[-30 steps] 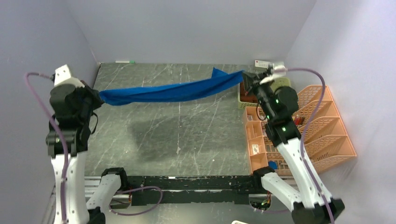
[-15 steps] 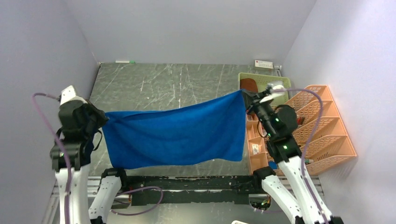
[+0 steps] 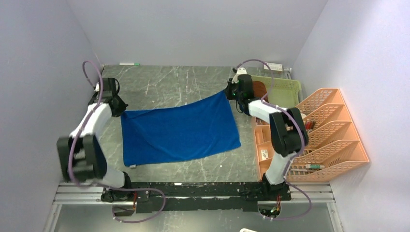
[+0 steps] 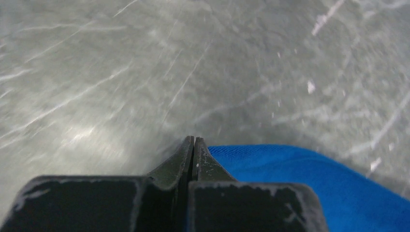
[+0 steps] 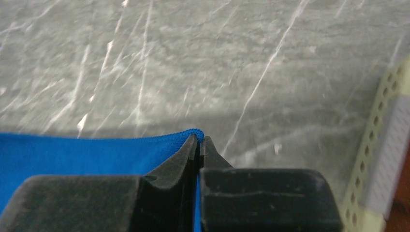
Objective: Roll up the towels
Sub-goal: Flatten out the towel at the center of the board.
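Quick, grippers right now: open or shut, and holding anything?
Left gripper: closed, pinching the far left corner of the blue towel.
Right gripper: closed, pinching the towel's far right corner.

My white-shelled, black-jointed left arm [image 3: 94, 118] and matching right arm [image 3: 258, 108]; a thin mauve cable [image 3: 251, 61] loops off each wrist. Matte-black left gripper [image 4: 193, 145] and right gripper [image 5: 199, 140]: wedge fingers, scuffed grey edges.
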Controlling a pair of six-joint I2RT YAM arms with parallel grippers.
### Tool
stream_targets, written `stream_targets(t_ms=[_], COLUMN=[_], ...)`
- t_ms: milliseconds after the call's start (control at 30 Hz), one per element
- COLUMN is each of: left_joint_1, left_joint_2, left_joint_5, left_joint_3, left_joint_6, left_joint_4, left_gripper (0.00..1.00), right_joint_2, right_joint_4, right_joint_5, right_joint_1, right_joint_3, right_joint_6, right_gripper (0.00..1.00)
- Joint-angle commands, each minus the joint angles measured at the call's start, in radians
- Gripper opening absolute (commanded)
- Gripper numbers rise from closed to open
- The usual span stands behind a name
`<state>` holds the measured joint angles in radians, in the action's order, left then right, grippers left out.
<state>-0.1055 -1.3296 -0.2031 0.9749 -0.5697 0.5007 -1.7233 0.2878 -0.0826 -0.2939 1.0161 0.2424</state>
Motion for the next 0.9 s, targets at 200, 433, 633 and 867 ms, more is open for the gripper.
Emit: stream_targets(t_ms=[200,433,633,867], left_joint_1=[-0.055,-0.114,-0.152,-0.156], left_joint_2=[-0.594,-0.965,-0.915,-0.651], left_joint_5=[0.046,0.224,0.287,0.442], left_joint_3=[0.399,0.927,0.971,0.538], left_joint_6=[-0.062,0.052,0.15,0.254], left_joint_4=[-0.291,-0.119,-0.089,-0.232], left_gripper=[0.07,0.96,0.96,0.68], right_joint_2=[-0.4,-0.58,-0.515,-0.486], right_joint_4=[-0.045,-0.169,-0.128,-0.288], right_joint_5=[-0.018,-0.114,-0.181,-0.27], right_joint_1=[0.04,0.088,0.091,0.07], right_joint_3=[0.488,0.784,0.741,0.723], right_joint_6=[-0.03,-0.055,-0.091,-0.184], right_gripper=[0.0,0.58,0.65,0.62])
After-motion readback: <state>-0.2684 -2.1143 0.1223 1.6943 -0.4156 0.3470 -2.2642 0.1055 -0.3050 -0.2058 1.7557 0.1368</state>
